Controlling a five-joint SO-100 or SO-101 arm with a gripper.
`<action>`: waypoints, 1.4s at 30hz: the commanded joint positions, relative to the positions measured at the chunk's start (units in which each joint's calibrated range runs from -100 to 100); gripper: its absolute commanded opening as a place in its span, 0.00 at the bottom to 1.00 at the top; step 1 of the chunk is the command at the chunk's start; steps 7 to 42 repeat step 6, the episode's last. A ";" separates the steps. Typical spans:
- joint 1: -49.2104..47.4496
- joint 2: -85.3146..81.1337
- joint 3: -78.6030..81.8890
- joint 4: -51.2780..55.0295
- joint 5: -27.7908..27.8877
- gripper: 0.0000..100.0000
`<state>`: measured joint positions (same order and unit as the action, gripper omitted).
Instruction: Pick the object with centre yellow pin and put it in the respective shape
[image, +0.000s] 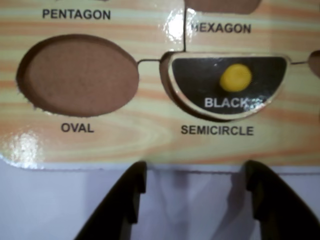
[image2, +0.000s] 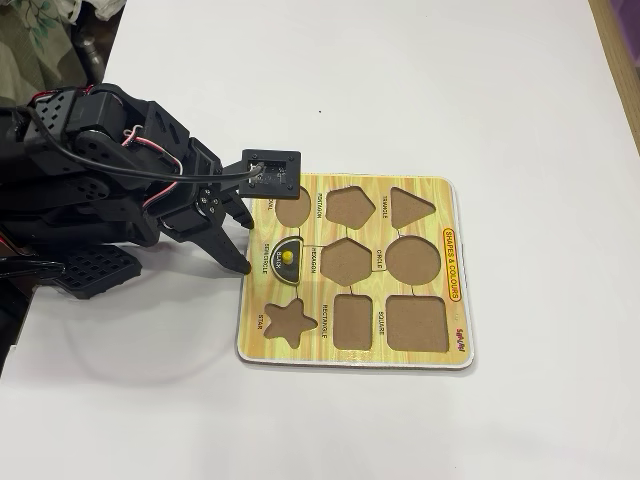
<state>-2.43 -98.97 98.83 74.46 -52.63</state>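
Observation:
The object with centre yellow pin (image: 200, 82) is a black semicircle piece with a pale rim and the word BLACK on it. It lies in the recess labelled SEMICIRCLE on the wooden shape board (image: 125, 145), with a dark gap along its left curve. In the fixed view the piece (image2: 287, 257) sits near the board's left edge (image2: 440, 200). My gripper (image: 196, 172) is open and empty, its black fingers over the white table just off the board's edge, in line with the piece. In the fixed view the gripper (image2: 243, 246) hangs left of the board.
The other recesses stand empty: oval (image: 77, 75), hexagon (image: 222, 5), and in the fixed view pentagon, triangle, circle, star (image2: 289, 321), rectangle and square (image2: 417, 323). The arm's body (image2: 90, 190) fills the left side. White table (image2: 450, 80) surrounds the board.

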 joint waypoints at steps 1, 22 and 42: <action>0.09 0.64 0.27 1.16 0.12 0.22; 0.09 0.64 0.27 1.16 0.12 0.22; 0.09 0.64 0.27 1.16 0.12 0.22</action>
